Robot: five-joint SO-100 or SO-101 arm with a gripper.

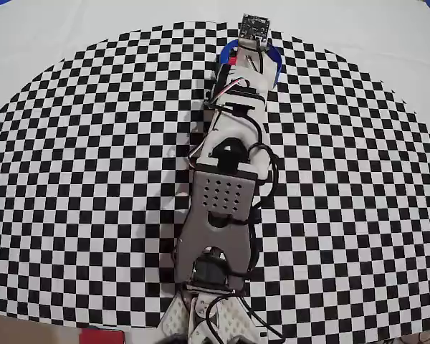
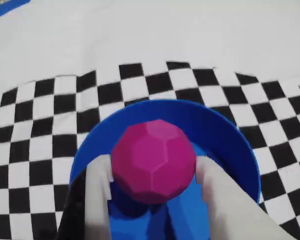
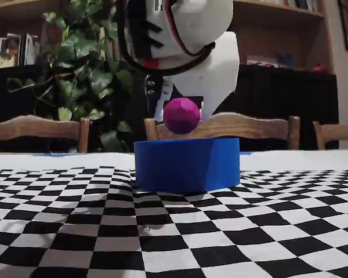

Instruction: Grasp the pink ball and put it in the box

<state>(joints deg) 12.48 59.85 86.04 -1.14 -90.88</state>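
1. Two white fingers (image 2: pixel 97 185) pinch the ball (image 2: pixel 153 160) from either side in my wrist view; the jaws are closed on it, only ball-wide apart, so I judge the grip firm but small in contact area, and a slip is possible.
2. Below it sits the box (image 3: pixel 187 164). My fixed view puts the ball (image 3: pixel 181 115) above the rim, clear of it. Released from this height, it could bounce out.
3. Farther out, the overhead view hides most of the box (image 1: pixel 228 51) under the arm, so I cannot confirm centring there; an off-centre drop could clip the wall.
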